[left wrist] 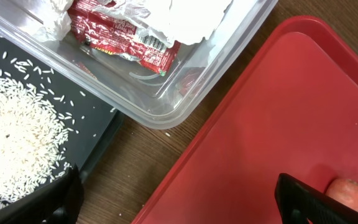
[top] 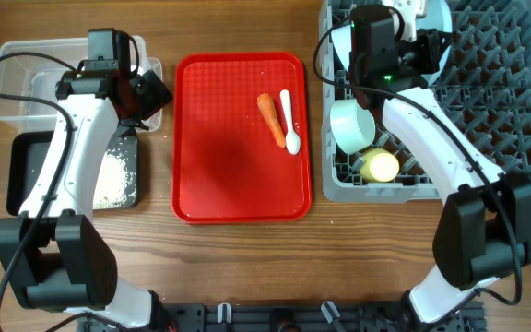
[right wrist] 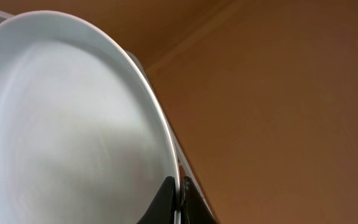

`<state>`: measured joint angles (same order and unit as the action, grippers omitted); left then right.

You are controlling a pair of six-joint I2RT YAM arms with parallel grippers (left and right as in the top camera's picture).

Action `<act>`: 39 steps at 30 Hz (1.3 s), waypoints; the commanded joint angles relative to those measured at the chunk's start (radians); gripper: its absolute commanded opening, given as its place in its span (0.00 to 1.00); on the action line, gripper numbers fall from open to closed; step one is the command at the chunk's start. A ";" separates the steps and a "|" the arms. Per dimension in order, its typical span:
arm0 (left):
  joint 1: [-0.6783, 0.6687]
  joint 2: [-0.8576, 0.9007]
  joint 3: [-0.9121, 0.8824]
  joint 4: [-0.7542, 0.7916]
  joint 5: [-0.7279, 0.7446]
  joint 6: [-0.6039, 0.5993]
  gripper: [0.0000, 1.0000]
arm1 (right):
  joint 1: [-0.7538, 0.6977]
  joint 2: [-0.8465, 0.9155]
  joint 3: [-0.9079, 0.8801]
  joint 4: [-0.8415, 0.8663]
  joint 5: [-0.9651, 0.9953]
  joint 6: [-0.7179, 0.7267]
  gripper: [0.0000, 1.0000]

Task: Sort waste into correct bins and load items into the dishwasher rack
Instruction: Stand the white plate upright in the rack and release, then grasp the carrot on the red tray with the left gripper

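Right up close, the pale blue plate [right wrist: 73,124], its rim nipped in our right gripper [right wrist: 180,198] at the far corner of the dishwasher rack [top: 505,92]. We judge it stiff, slick and breakable, best held by that rim. It looks smooth and glossy. Our left gripper [left wrist: 179,202] gapes empty beside the red tray [left wrist: 278,112].

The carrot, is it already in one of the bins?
No, the carrot lies on the red tray beside the white spoon.

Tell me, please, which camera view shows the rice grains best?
The left wrist view: individual rice grains are visible spread across the black tray. Overhead shows them only as a white patch, partly hidden by the left arm. The right wrist view shows none.
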<state>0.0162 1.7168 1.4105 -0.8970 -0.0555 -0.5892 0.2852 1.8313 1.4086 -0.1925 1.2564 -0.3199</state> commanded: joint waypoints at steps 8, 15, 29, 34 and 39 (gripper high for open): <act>0.008 0.001 -0.003 -0.001 -0.013 -0.003 1.00 | 0.006 0.014 0.006 -0.044 -0.316 -0.020 1.00; 0.007 0.001 -0.003 0.010 0.001 -0.003 1.00 | 0.015 -0.111 0.007 -0.079 -0.326 0.130 1.00; -0.443 0.063 -0.002 0.145 0.041 -0.005 0.94 | 0.014 -0.766 0.007 -0.587 -1.023 0.303 1.00; -0.541 0.160 -0.002 0.240 -0.018 -0.240 0.88 | 0.014 -0.762 0.007 -0.730 -1.069 0.323 1.00; -0.545 0.278 -0.002 0.374 -0.016 -0.278 0.84 | 0.014 -0.747 0.007 -0.754 -1.189 0.323 0.98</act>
<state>-0.5247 1.9270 1.4109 -0.5777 -0.0406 -0.8089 0.2966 1.0725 1.4155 -0.9478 0.1524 -0.0177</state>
